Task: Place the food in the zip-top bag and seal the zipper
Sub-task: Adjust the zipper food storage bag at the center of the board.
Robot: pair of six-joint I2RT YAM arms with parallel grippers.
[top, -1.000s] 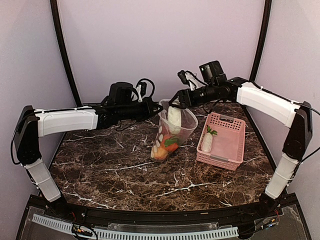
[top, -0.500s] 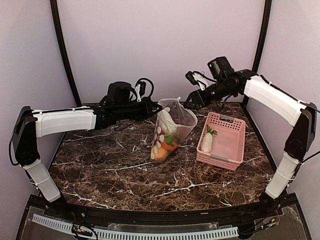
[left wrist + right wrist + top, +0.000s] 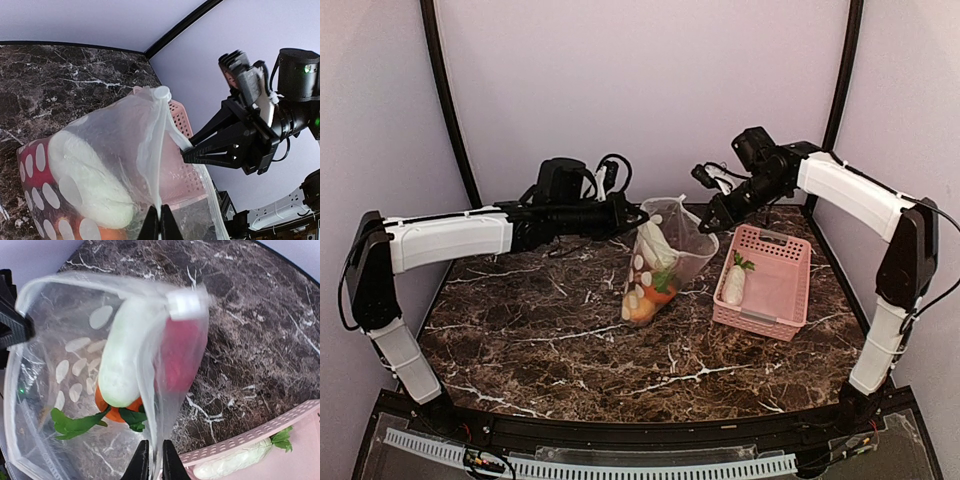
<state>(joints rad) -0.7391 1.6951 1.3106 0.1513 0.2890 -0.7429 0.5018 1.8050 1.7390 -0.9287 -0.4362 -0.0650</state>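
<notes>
The zip-top bag stands open on the table, held up by both grippers. My left gripper is shut on its left rim, the film pinched between the fingertips. My right gripper is shut on the right rim. Inside the bag lie a white radish with green leaves, an orange piece and a red piece. The zipper runs along the open mouth, unsealed. A second white radish lies in the pink basket.
The pink basket stands just right of the bag, almost touching it, its rim close under my right gripper. Both arms reach in from the sides and meet over the back middle of the dark marble table.
The right gripper pulled back from the bag's mouth, and the radish there sank into the bag. It then came down on the right rim and shut on it. The left gripper held still.
</notes>
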